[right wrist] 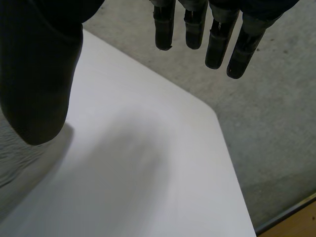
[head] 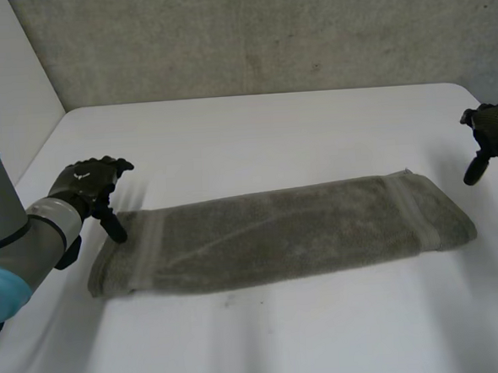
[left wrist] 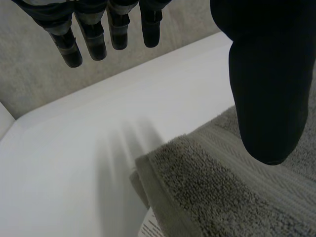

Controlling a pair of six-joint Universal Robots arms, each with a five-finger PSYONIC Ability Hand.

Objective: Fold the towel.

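On the white table (head: 254, 127), the grey towel (head: 277, 235) lies flat as one long strip. At its corner I can see more than one layer (left wrist: 163, 197), so I think it is already folded once the long way. The next fold should bring one short end over to the other.

At the towel's left end is the left hand (head: 88, 184). Its fingers (left wrist: 94, 34) are straight and hang over the bare table just past the towel's far edge. Its thumb (left wrist: 266, 84) is held wide apart from them, over the towel's corner. It holds nothing. I cannot tell if the thumb tip touches the cloth.

Near the towel's right end is the right hand (head: 491, 129), apart from the towel. Its fingers (right wrist: 217, 39) are straight too, its thumb (right wrist: 39, 74) is off to one side, and it holds nothing.

Things could go wrong here. The left hand may pinch just the top layer, and then the strip would fall open when lifted. The right hand is farther from the towel, so if only one hand lifts, the cloth may twist or slide. The towel looks thick and soft, so it may slip out of a weak pinch
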